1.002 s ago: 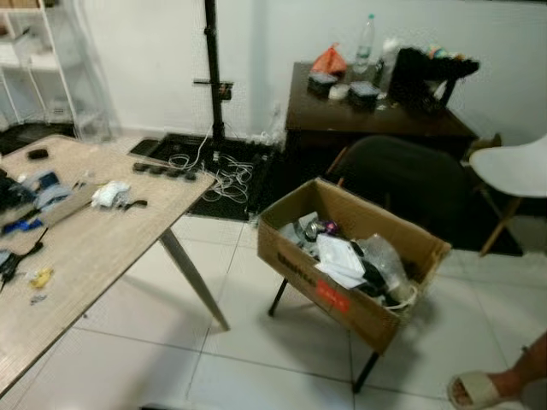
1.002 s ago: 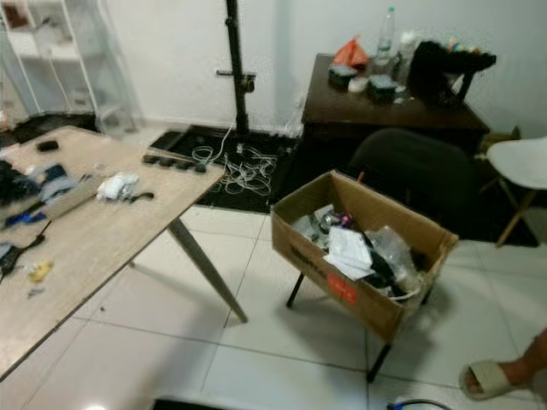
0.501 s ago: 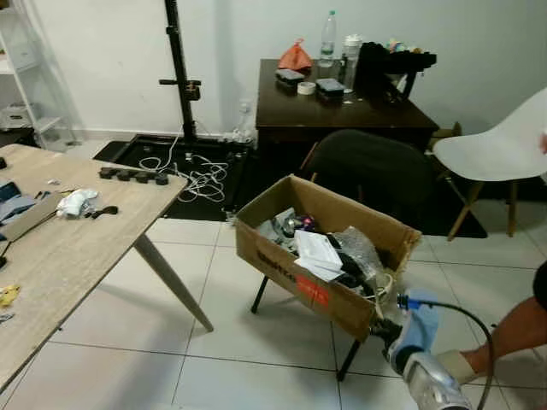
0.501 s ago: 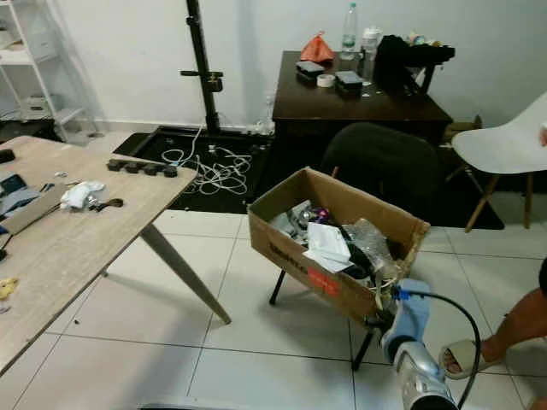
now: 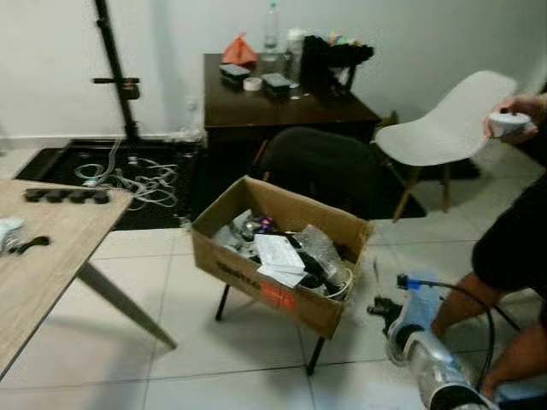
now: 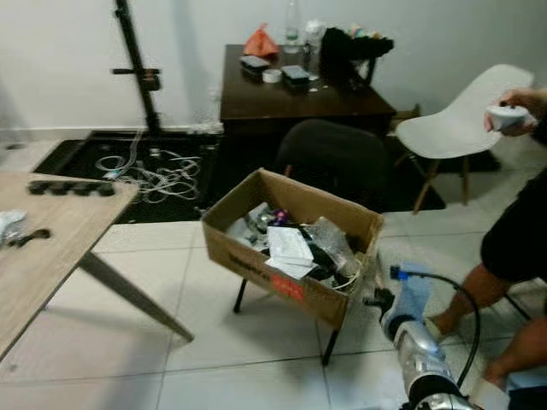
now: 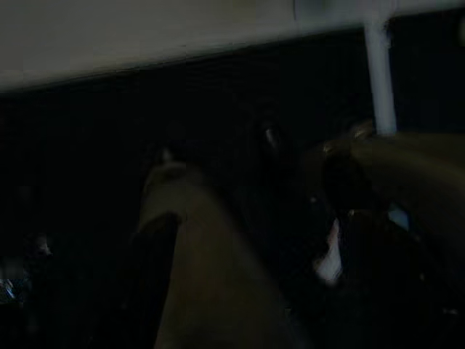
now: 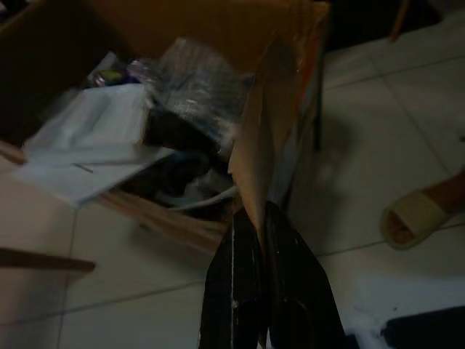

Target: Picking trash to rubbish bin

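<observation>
An open cardboard box (image 5: pixel 256 286) on a black stand serves as the bin and holds paper (image 5: pixel 278 254), bubble wrap (image 8: pixel 196 80) and cables. My right gripper (image 5: pixel 377 308) is low beside the box's right corner, on a silver arm with a blue wrist part. In the right wrist view its black fingers (image 8: pixel 251 291) are closed on a thin brown piece, their tips by the box's corner flap (image 8: pixel 265 138). A crumpled white scrap (image 6: pixel 7 225) lies on the wooden table (image 5: pixel 43 265) at the left. The left wrist view is very dark.
A person stands at the right; a hand holds a small white object (image 5: pixel 510 123) and a sandalled foot (image 8: pixel 414 214) is near my arm. A black chair (image 5: pixel 320 166), a white chair (image 5: pixel 444 128) and a dark desk (image 5: pixel 282 98) stand behind the box. Cables (image 5: pixel 128 171) lie on a black mat.
The camera has swung to the right, so the box and table sit further left in the picture. The person has come into view at the right. My right arm has come up by the box's corner.
</observation>
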Robot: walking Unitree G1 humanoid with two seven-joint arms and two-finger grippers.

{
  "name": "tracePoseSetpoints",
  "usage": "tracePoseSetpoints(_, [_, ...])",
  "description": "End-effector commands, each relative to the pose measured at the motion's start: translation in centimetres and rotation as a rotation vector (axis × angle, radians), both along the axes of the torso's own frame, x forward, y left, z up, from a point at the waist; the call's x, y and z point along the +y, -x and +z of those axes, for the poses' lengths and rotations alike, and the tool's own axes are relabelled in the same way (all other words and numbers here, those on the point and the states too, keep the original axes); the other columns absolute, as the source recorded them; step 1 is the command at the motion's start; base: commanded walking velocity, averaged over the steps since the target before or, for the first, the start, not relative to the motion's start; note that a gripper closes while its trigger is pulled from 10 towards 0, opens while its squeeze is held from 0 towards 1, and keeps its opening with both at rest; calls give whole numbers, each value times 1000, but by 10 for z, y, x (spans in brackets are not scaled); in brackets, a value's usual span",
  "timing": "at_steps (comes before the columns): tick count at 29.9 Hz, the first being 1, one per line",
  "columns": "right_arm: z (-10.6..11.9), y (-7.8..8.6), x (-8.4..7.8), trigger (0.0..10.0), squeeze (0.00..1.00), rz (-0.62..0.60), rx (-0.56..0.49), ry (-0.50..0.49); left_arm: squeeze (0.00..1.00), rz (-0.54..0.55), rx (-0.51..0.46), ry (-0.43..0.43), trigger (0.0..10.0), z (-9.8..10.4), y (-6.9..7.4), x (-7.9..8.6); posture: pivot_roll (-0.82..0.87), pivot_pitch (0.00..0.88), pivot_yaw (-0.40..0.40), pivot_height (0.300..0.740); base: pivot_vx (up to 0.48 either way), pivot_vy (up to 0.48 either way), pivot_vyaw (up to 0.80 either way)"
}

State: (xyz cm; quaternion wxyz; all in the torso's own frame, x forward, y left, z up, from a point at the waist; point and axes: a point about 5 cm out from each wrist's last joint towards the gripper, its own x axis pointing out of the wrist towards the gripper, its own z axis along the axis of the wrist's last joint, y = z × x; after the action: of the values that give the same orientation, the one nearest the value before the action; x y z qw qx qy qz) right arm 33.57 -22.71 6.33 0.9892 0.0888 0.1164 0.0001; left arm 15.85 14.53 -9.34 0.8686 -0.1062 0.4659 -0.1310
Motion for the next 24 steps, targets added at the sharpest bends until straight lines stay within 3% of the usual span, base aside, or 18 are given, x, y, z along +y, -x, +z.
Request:
tracePoseSetpoints(1, [-4, 1, 5, 10000, 0, 13, 11, -10, 0, 3, 34, -5, 10000, -4, 8, 2, -143, 115, 22, 740, 319, 0, 0])
tracePoseSetpoints(8, [2, -4, 17, 10000, 0, 64, -26, -7, 0, -2, 24, -9, 10000, -2, 4, 2, -141, 104, 20, 740, 327, 0, 0])
tracePoseSetpoints(15, [2, -5, 15, 10000, 0, 56, -8, 36, 0, 7, 22, -20, 10000, -2, 3, 3, -143, 97, 18, 740, 220, 0, 0])
tracePoseSetpoints(24, [-4, 1, 3, 10000, 0, -19, 20, 40, 0, 8, 53, -38, 10000, -5, 9, 4, -146, 108, 24, 740, 0, 0, -750])
